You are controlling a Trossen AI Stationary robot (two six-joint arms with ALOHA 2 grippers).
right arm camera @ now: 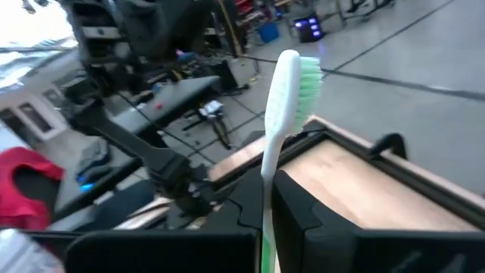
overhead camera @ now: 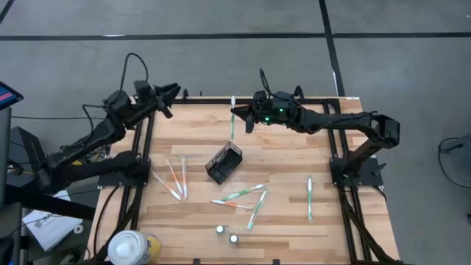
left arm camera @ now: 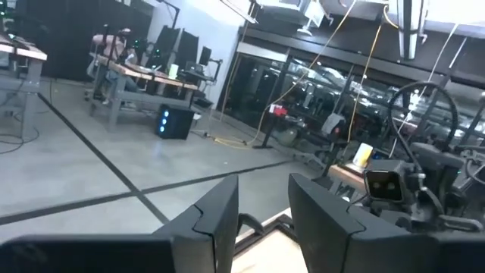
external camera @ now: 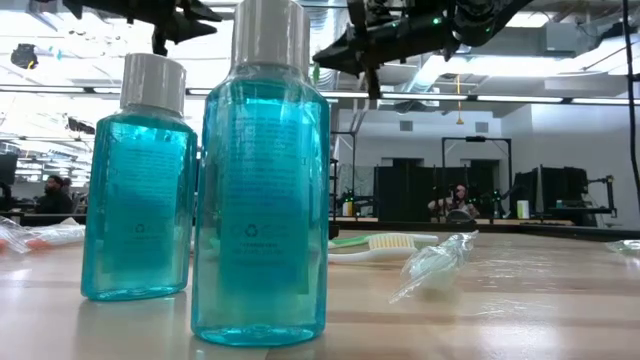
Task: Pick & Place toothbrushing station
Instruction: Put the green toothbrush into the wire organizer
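The black wire-mesh holder (overhead camera: 224, 162) lies on the table's middle. Several white toothbrushes lie flat around it: a group on the left (overhead camera: 174, 180), three by the middle (overhead camera: 243, 194), one on the right (overhead camera: 310, 197). My right gripper (overhead camera: 240, 116) hovers over the far middle of the table, shut on a white toothbrush (overhead camera: 232, 118) with green bristles (right arm camera: 307, 80). My left gripper (overhead camera: 172, 93) is raised at the far left edge, open with nothing between its fingers (left arm camera: 216, 220). My right gripper pinches the toothbrush's handle (right arm camera: 267, 201) between its two fingers, somewhat above the middle of its length. The fingers come about level from the table's right side and lie across the brush. The brush is lifted clear of the table, its head (overhead camera: 232, 99) toward the far edge.
Two small blue mouthwash bottles (external camera: 262, 180) (external camera: 138, 180) stand near the front edge, also in the high view (overhead camera: 227, 234). A white-and-yellow round container (overhead camera: 131, 247) sits at the front left corner. A clear wrapper (external camera: 435, 265) lies near a toothbrush (external camera: 385, 243).
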